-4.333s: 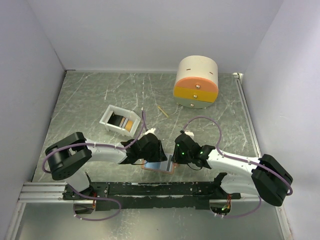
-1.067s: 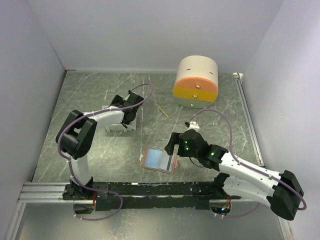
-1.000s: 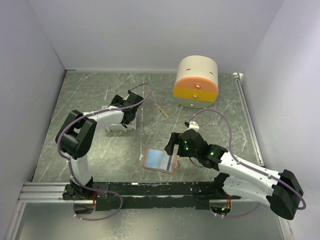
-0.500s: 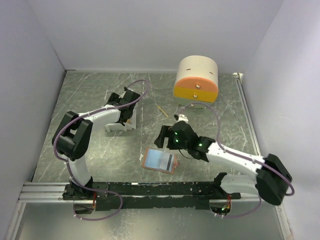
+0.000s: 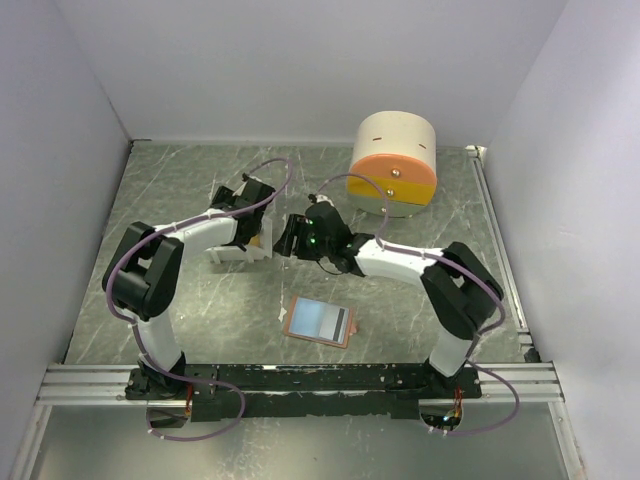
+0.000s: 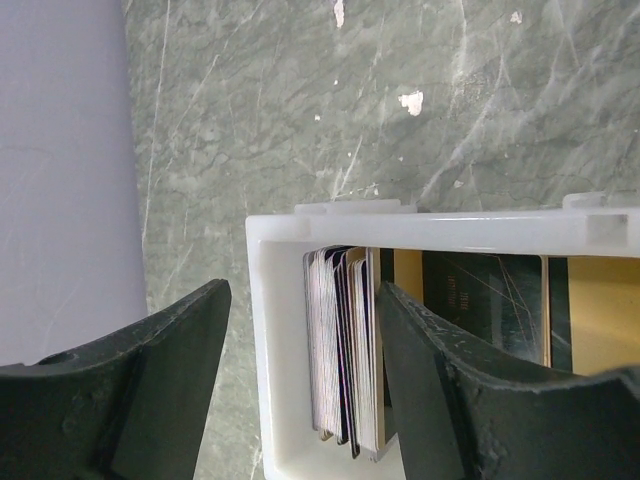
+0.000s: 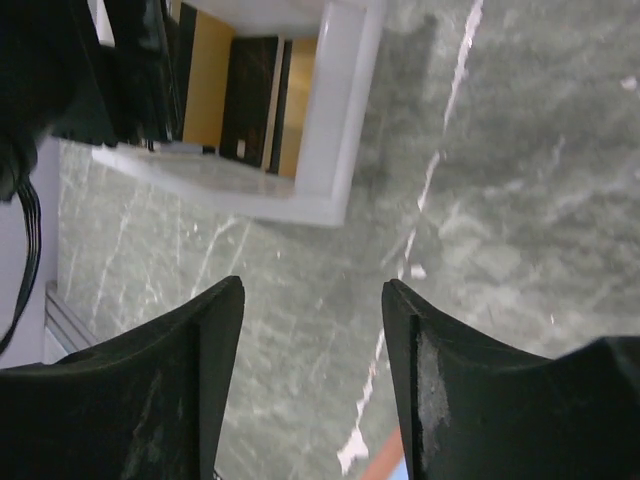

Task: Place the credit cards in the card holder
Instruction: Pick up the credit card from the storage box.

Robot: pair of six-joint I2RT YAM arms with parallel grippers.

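Observation:
The credit cards (image 6: 345, 350) stand on edge as a small stack at one end of the white tray (image 6: 440, 228). More cards, black (image 6: 480, 300) and gold (image 6: 600, 310), lie flat behind them. My left gripper (image 6: 305, 300) is open. One finger is outside the tray wall and the other is inside, beside the stack. My right gripper (image 7: 312, 290) is open over bare table just off the tray's corner (image 7: 330, 120). The card holder (image 5: 318, 320) lies open near the front, showing light blue and dark grey inner faces. In the top view both grippers, left (image 5: 248, 230) and right (image 5: 286, 240), meet at the tray (image 5: 226, 252).
The round cream, orange and yellow drawer box (image 5: 392, 178) stands at the back right. My right arm stretches across the middle of the table between that box and the card holder. Grey walls close off the left, back and right.
My right arm has swung from beside the card holder up and left to the tray, its jaws now open wider. My left gripper moved to the tray and opened wider.

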